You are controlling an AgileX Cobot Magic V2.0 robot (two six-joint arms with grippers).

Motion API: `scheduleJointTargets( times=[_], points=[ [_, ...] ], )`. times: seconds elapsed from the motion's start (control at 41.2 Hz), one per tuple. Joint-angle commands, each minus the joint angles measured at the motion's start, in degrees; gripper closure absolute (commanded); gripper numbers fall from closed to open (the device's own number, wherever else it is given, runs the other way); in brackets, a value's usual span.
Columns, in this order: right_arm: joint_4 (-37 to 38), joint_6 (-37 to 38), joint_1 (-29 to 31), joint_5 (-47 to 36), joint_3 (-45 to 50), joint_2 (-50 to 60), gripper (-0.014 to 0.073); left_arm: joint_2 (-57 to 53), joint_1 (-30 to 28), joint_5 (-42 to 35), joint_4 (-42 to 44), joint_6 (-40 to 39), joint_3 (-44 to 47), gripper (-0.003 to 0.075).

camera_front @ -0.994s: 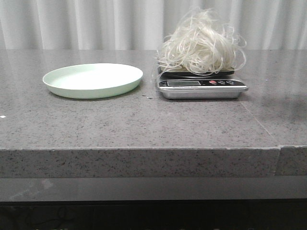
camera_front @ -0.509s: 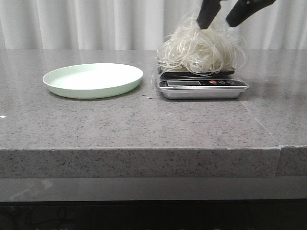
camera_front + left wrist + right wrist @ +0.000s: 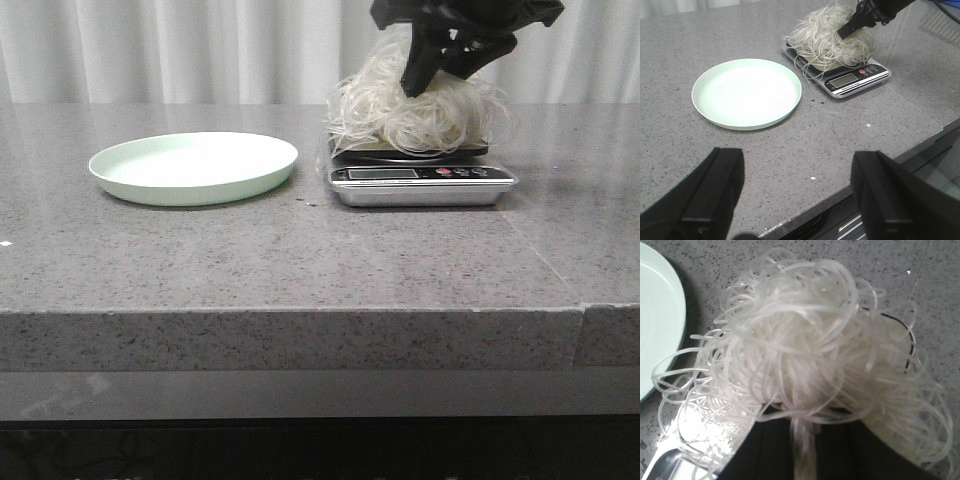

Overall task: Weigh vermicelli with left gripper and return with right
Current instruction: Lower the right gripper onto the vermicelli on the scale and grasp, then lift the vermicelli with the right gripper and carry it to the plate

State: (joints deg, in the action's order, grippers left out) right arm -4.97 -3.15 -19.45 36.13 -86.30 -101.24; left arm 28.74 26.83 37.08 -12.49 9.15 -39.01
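The vermicelli (image 3: 415, 110) is seen heaped on the scale (image 3: 422, 178), which stands on the grey stone counter (image 3: 300, 260) just beside the pale green plate (image 3: 194, 167), on the plate's right in the front view. The right gripper (image 3: 440, 70) has been lowered well into the top of the heap since half a second ago, when only its two spread finger ends were showing at the upper edge above the strands; a second ago no arm was in the front view at all. The heap is now pressed flatter and lower than in those earlier frames, with the loose crown of strands pushed down around the black fingers. In the right wrist view a bundle of strands (image 3: 802, 440) is seen running between the two dark fingers, which have drawn close on either side of it, so the right gripper is taken to be clenched on the vermicelli. The heap is not lifted; it rests on the scale's platform. The plate and scale are unmoved. The left gripper (image 3: 795, 195) is held over the counter's near edge, well apart from the scale, its fingers spread wide with nothing between them.
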Motion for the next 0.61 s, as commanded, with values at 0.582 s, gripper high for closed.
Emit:
scheduleJointTargets(
  times=[0.582],
  points=[
    [0.1,-0.6,-12.7,-8.9,-16.2,6.3,0.0434,0.2,0.2,-3.6,-0.8,-0.1,-1.5,0.0208]
  ],
)
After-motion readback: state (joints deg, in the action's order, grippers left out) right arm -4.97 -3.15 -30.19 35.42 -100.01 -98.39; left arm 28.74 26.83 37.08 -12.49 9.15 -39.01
